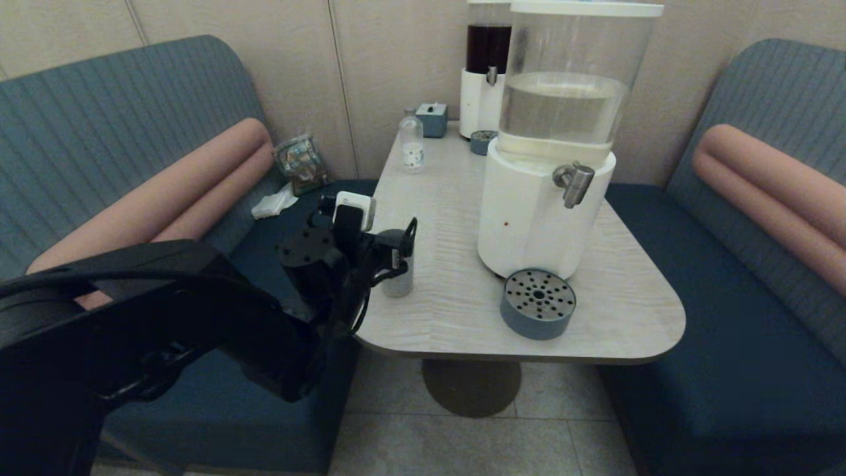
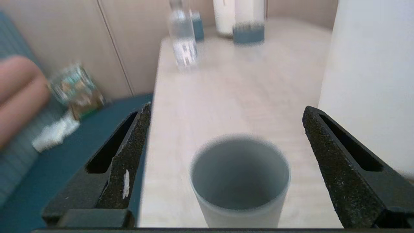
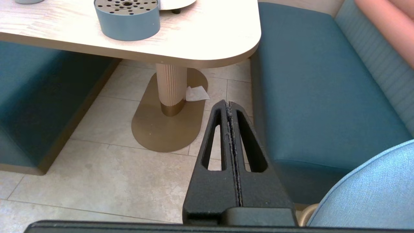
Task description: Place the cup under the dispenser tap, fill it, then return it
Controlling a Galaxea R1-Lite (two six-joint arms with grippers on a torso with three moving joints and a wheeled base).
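We found the plain grey-blue tumbler cup (image 2: 240, 181) upright at the table's (image 1: 456, 198) near left edge, between the released fingers (image 2: 127, 155) of our left hand (image 1: 404, 243), the brushed-metal tap (image 1: 576, 184) off right, the right hand (image 3: 231, 142) clenched.

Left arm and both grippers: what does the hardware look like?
Left arm: bulky glossy black shell, round black wrist joint, thin black cable looping beside it, white boxy camera module on top. Left gripper: matte black, grainy-textured wedge jaws with long slotted cut-outs; one has a small white scuff. Right gripper: same black slotted wedges, pale fluff along the seam.
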